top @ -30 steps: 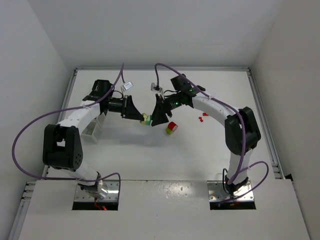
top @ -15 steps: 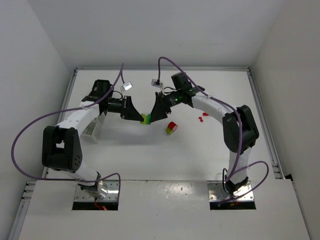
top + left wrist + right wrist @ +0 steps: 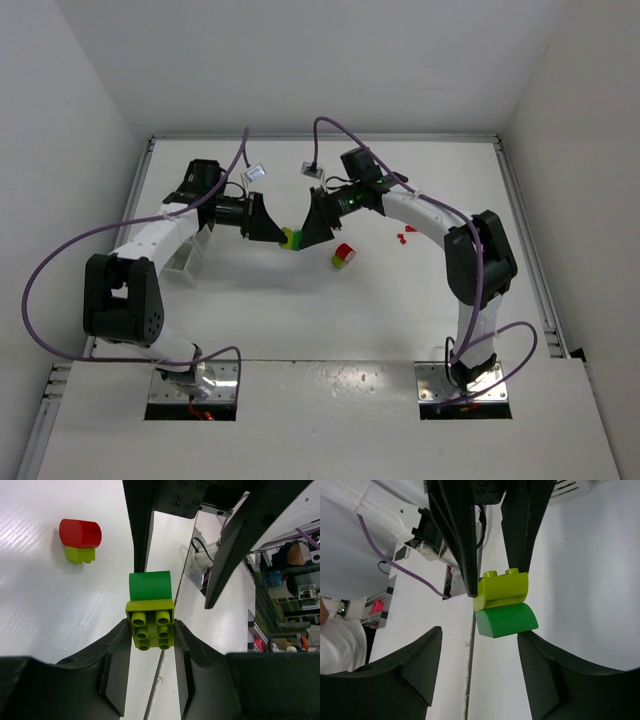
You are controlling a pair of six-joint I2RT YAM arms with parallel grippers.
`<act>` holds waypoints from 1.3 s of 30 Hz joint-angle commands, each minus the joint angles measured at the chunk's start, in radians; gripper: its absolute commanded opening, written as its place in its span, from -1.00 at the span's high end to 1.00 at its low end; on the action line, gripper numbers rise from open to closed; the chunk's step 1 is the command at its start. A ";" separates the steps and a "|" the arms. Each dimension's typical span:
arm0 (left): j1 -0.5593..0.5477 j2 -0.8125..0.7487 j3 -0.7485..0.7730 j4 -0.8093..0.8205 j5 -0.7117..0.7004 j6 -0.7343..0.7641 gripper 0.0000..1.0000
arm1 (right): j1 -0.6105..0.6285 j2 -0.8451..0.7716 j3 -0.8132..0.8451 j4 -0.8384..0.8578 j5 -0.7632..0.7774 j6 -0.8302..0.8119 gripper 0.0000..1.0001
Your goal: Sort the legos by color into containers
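- Grip on the left side: the left fingers [image 3: 117,650] are partly closed and clamp the yellow-green brick [image 3: 150,625] by its two flanks, studs facing that wrist; a dark green rounded brick [image 3: 149,585] is stuck to its far side
- Place: the joined pair hangs above the middle of the bench [image 3: 300,330], towards its far edge, between the two arms
- Right side: the right fingers [image 3: 415,665] stand apart, one on each side of the dark green rounded brick, with a gap showing on at least one side; they have hold of nothing
- Relation that matters: the pair's long axis runs from one wrist to the other, green end towards the right arm; that end lies straight ahead between the right fingers, so the right arm is placed to take it
- Likely step: closing on the green piece and pulling along that axis to split the colours; a skewed pull may twist the yellow-green brick in its clamp
- Elsewhere: a red-and-yellow-green stack [image 3: 343,255] lies on the bench near the pair; small red legos [image 3: 405,236] lie nearer the right edge; a white container [image 3: 190,255] sits by the left edge
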 commanded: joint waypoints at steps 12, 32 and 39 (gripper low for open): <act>-0.022 -0.061 0.008 -0.028 0.115 0.054 0.69 | -0.048 -0.055 -0.036 0.011 0.017 -0.053 -0.29; -0.041 -0.023 0.055 -0.028 0.115 0.063 0.71 | -0.029 -0.009 -0.044 0.235 -0.185 0.127 -0.40; -0.050 -0.032 0.065 -0.028 0.124 0.063 0.71 | -0.029 0.000 -0.044 0.224 -0.129 0.127 -0.40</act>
